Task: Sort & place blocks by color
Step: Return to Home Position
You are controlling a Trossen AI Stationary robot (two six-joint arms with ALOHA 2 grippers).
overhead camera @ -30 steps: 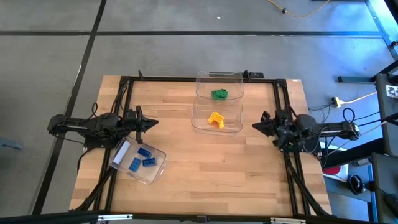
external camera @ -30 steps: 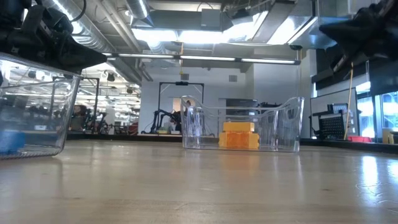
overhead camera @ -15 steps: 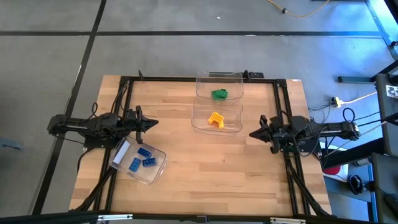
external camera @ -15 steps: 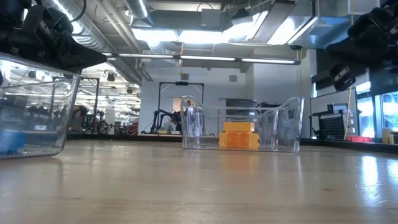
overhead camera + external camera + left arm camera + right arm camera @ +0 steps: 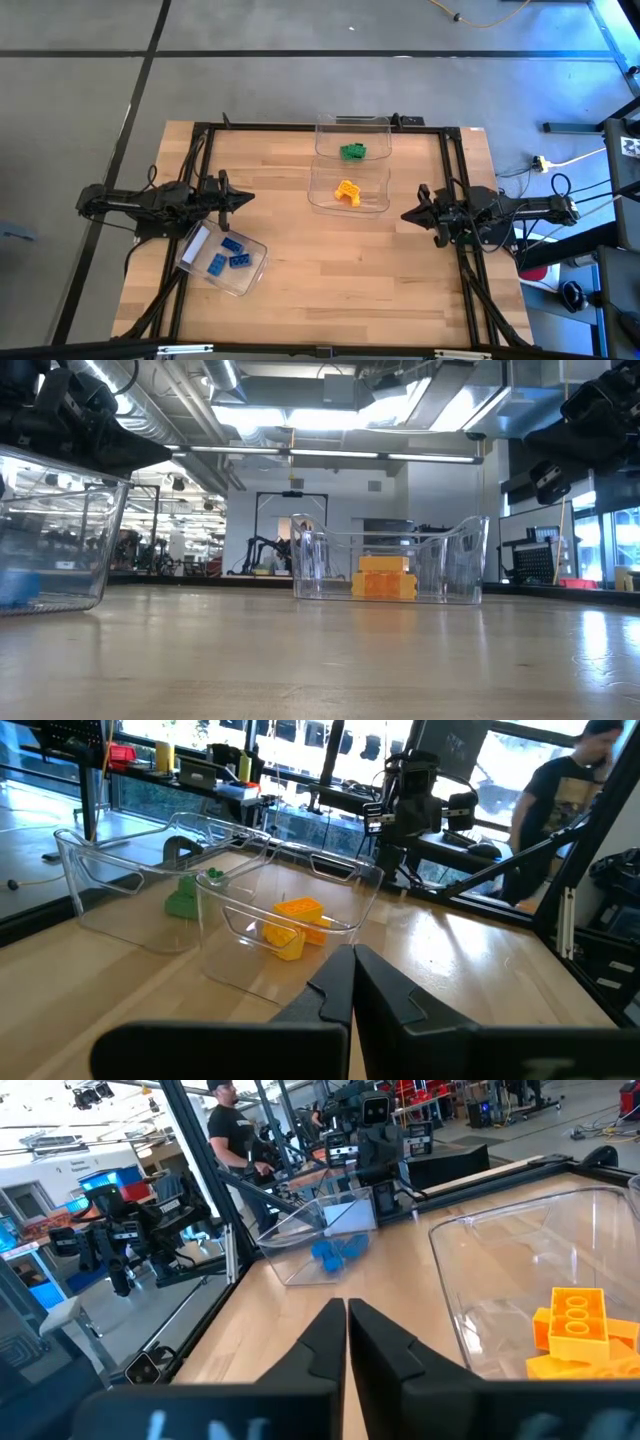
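Note:
Three clear bins stand on the wooden table. The far one holds green blocks (image 5: 352, 151), the one just nearer holds yellow-orange blocks (image 5: 346, 191), and a tilted one at the near left holds blue blocks (image 5: 230, 256). My left gripper (image 5: 250, 198) hovers shut at the table's left side, above the blue bin's far edge, pointing level toward the middle. My right gripper (image 5: 405, 215) hovers slightly open at the right side and also points level toward the middle. Ahead of the left gripper (image 5: 352, 955) are the green (image 5: 185, 900) and yellow-orange blocks (image 5: 295, 920). The right gripper (image 5: 346, 1308) faces the blue blocks (image 5: 338, 1250).
A black frame rail (image 5: 300, 126) runs along the table's far edge, and more rails run down both sides. Bare wood (image 5: 350, 280) lies across the near middle. A person (image 5: 560, 800) stands beyond the right side, and another person (image 5: 232, 1130) beyond the left.
My right gripper has tipped to level, rolled a little and sunk slightly at the table's right side, then held still. It has opened slightly. The blocks and bins have not moved.

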